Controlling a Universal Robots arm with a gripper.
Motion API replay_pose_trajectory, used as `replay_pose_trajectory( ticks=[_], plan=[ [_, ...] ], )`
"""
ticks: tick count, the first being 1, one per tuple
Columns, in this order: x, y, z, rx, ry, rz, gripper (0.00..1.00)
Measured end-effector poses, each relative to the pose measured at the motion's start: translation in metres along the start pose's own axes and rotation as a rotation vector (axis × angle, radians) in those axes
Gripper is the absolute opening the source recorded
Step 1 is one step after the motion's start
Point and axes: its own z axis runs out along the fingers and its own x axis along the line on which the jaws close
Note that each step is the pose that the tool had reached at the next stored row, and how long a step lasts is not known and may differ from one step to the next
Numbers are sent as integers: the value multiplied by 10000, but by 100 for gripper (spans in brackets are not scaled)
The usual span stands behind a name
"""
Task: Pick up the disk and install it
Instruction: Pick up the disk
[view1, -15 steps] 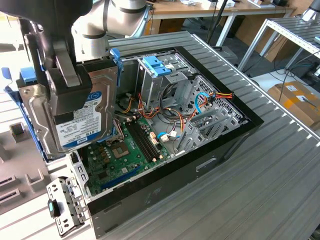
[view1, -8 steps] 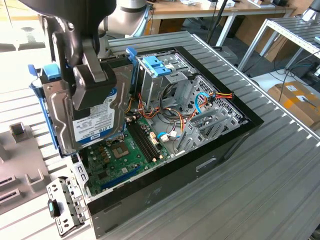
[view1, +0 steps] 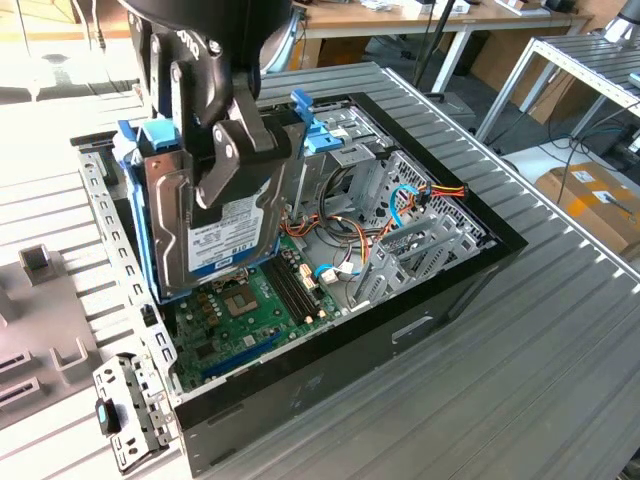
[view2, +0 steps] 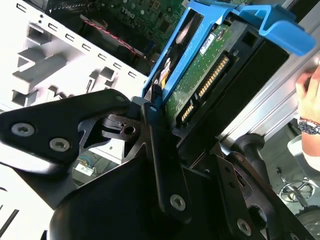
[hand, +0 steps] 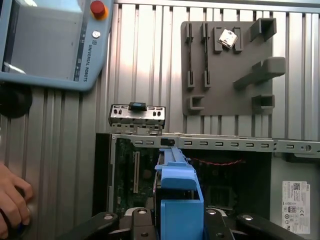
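Note:
The disk (view1: 225, 245) is a silver drive with a white label and a blue band, fitted in a blue plastic bracket (view1: 160, 135). It hangs tilted above the left part of the open computer case (view1: 420, 300), over the green motherboard (view1: 240, 310). My gripper (view1: 215, 170) is shut on the disk, one black finger (view1: 235, 150) pressed on its labelled face. In the second wrist view the disk's green circuit board (view2: 197, 80) and connector sit between the fingers (view2: 162, 150). The first wrist view has the blue bracket (hand: 180, 200) above the case opening.
Drive bays and cables (view1: 400, 200) fill the case's far side. A loose metal bracket (hand: 137, 115) lies beside the case, near a grey fixture plate (hand: 230, 60). A teach pendant (hand: 45, 40) rests on the table. A person's hand (hand: 12, 200) is close by.

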Motion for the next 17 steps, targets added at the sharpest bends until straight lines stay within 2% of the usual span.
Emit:
replay_pose_trajectory(
  ticks=[4, 7, 9, 13, 17],
  plan=[
    [5, -84, -4, -4, 1, 0, 36],
    [11, -179, -7, -6, 0, 0, 36],
    [14, -219, -9, -7, 0, -1, 36],
    [24, -350, -14, -10, 0, 0, 36],
    [29, -420, -16, -12, -1, -1, 36]
  ],
)
